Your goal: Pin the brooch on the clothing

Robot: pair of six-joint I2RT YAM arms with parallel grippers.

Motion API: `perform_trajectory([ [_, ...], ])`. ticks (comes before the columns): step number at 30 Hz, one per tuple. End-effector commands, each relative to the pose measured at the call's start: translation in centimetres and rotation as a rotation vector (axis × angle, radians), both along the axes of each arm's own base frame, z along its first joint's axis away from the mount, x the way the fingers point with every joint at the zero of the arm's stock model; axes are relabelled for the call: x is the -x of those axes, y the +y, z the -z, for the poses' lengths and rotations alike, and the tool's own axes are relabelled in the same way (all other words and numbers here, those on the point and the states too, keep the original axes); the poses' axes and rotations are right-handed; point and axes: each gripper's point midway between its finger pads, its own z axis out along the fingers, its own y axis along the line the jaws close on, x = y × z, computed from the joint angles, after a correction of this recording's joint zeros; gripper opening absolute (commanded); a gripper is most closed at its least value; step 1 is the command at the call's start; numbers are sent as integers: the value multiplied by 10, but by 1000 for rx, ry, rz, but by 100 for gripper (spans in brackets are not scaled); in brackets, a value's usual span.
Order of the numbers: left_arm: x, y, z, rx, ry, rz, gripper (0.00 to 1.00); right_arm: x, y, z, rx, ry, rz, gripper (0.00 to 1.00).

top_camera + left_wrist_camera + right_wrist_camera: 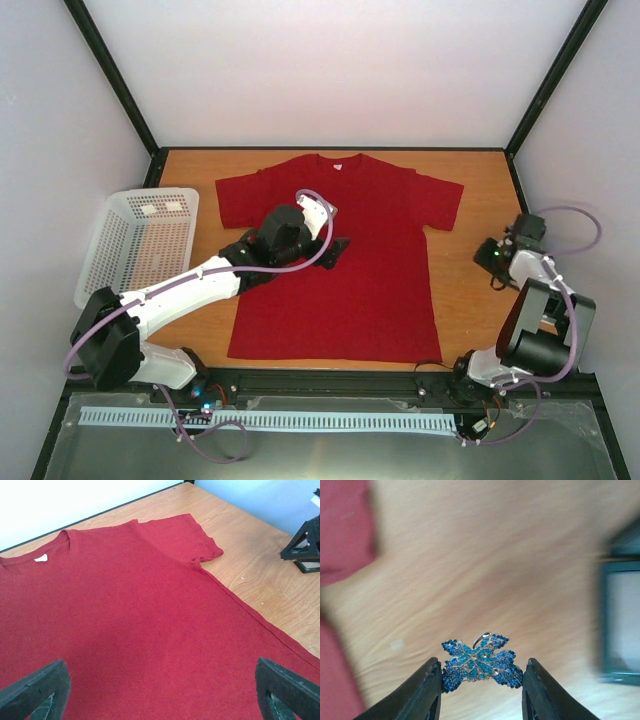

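Observation:
The red T-shirt [350,290] lies flat on the wooden table, collar toward the back; it fills the left wrist view [140,610], with its white label [40,558] inside the collar. My left gripper [335,250] is open and empty, fingers wide apart high over the shirt's chest [160,680]. My right gripper [490,255] is over bare wood to the right of the shirt's sleeve. In the right wrist view it [482,672] is shut on a blue jewelled butterfly brooch [480,662], which sits sharp between the two fingers against a blurred table.
A white mesh basket [140,240] stands at the left table edge. The red sleeve [345,530] shows at the left of the right wrist view, and a blurred dark-framed object [620,625] at its right. Black frame posts and walls enclose the table.

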Motion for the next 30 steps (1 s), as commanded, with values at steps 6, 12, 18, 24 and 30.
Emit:
perform_trajectory([
  [6, 9, 7, -33, 129, 15, -47, 100, -7, 219, -46, -236, -118, -620, 37],
  [12, 13, 40, -32, 477, 387, -43, 100, 25, 327, -62, -355, -189, -1055, 37],
  [18, 12, 31, -17, 552, 677, 142, 100, 31, 375, -83, -477, -286, -1249, 37],
  [24, 12, 25, 27, 531, 899, 104, 92, 24, 402, -100, -506, -362, -1321, 37],
  [30, 14, 19, 46, 588, 1015, 104, 79, 17, 410, -114, -511, -426, -1315, 37],
])
